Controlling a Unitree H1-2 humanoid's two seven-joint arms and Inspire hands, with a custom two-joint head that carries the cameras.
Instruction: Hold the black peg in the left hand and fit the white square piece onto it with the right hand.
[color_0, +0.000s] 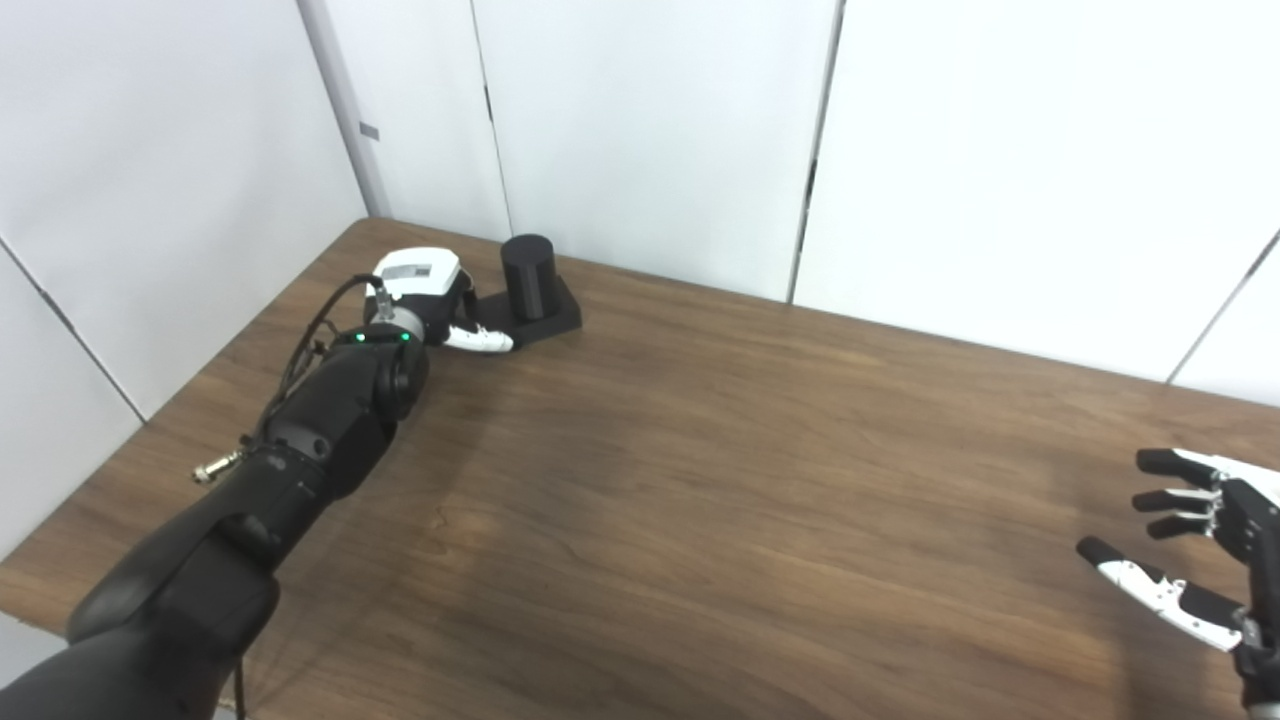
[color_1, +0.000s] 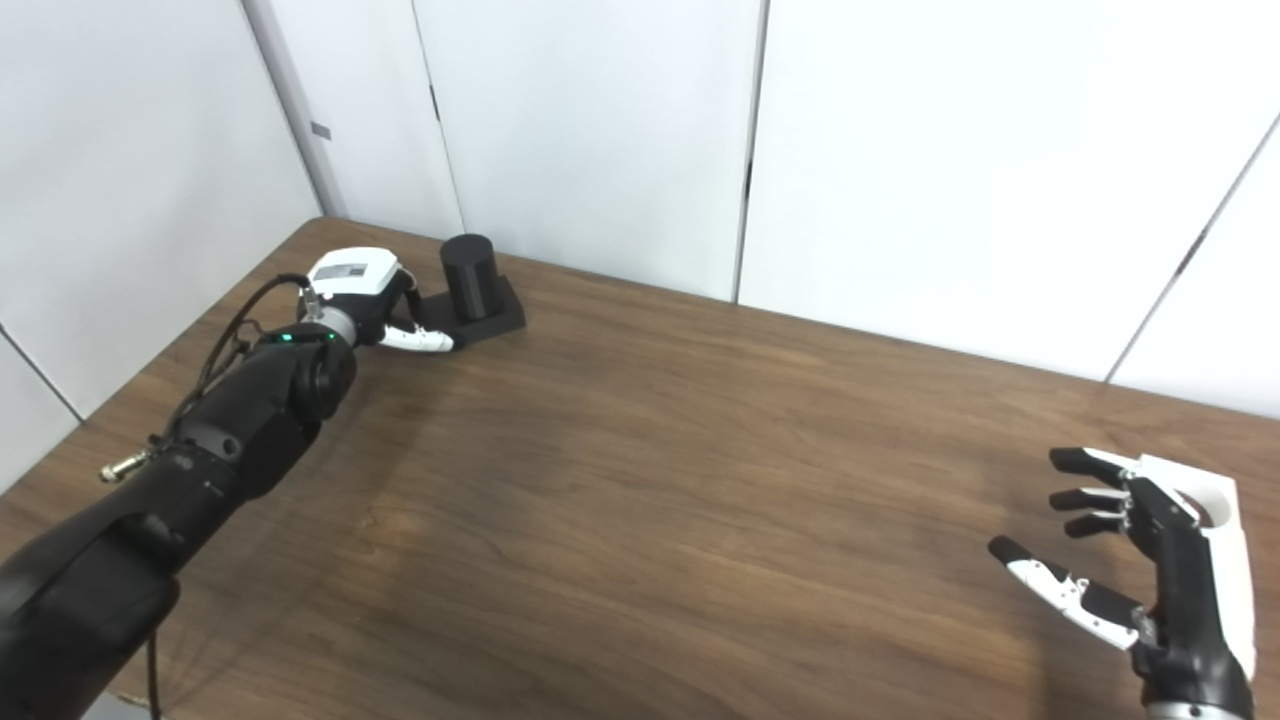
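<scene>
A black cylindrical peg (color_0: 528, 275) stands upright on its flat black square base (color_0: 550, 318) at the far left of the table, near the back edge. My left hand (color_0: 425, 290) rests just left of that base. Its white thumb (color_0: 480, 340) is stretched out along the base's front-left corner, and its other fingers are hidden behind the white back of the hand. It lifts nothing. My right hand (color_1: 1140, 560) hovers open over the table's near right part, fingers spread and holding nothing. The white square piece shows partly hidden behind that hand.
The brown wooden table (color_0: 700, 480) runs wide between the two hands. White wall panels (color_0: 650, 120) close the back and the left side. My left forearm (color_0: 300, 440) lies diagonally over the table's left part.
</scene>
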